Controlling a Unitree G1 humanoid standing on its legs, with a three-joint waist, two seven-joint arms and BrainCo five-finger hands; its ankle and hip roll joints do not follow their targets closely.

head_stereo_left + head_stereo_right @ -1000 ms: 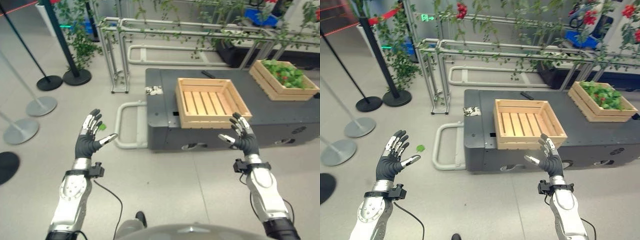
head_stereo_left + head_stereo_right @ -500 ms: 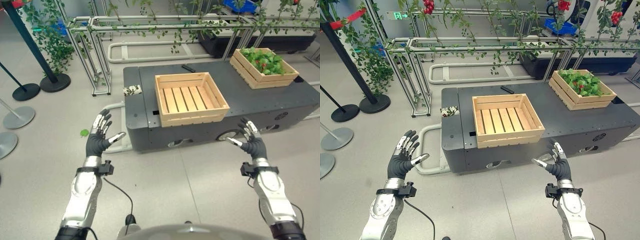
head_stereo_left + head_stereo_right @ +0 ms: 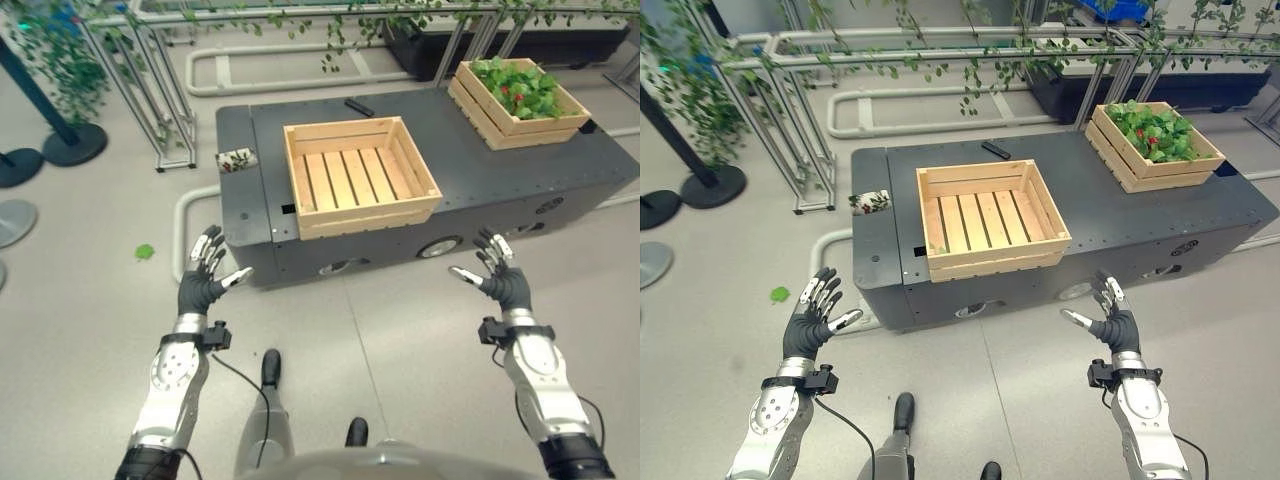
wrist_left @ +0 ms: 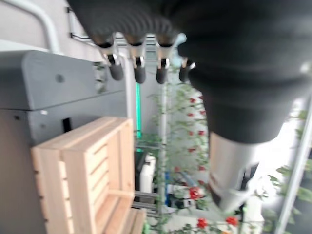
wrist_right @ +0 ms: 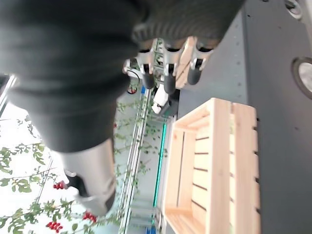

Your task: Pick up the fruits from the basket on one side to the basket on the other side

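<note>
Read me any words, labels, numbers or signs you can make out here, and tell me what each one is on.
None can be read.
The small glossy panel on the dark platform's left end is too small to tell whether it bears any text.
The two wooden crates show no print.

Each arm has a silver-grey shell with a smooth, rounded forearm. The left hand (image 3: 203, 280) and the right hand (image 3: 497, 275) have silver fingers with dark tips. A dark ribbed cover lies over the back of each hand and the wrist. A small black block sits at each wrist, just behind the cover.
</note>
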